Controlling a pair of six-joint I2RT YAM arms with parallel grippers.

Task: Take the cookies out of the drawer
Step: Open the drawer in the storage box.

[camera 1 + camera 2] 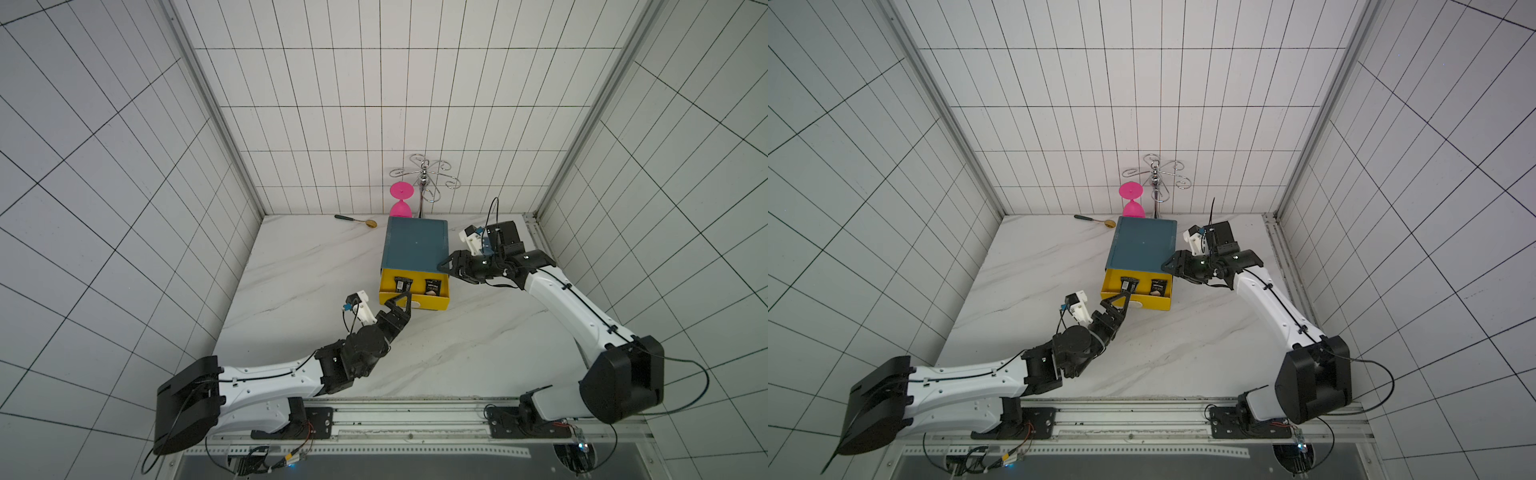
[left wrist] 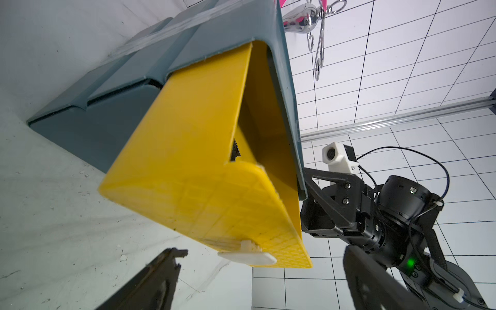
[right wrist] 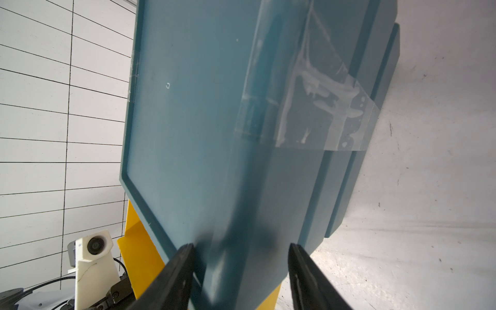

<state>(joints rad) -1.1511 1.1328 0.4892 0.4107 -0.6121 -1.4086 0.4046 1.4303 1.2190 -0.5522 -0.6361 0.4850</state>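
The cookies (image 1: 432, 286) lie in the open yellow drawer (image 1: 438, 305) mid-frame; your left gripper (image 1: 401, 301) gapes empty, and your right gripper (image 1: 444, 266) straddles the teal cabinet (image 1: 415, 243) corner, grip unclear.

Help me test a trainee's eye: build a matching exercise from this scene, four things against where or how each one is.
Things:
1. yellow drawer
2. spoon
3. left claw
4. right claw

States:
A. straddling a front corner of the blue cabinet
B. pulled out, black cookie packets inside
C. open, at the drawer's front
D. lying near the back wall

Pairs: 1-B, 2-D, 3-C, 4-A
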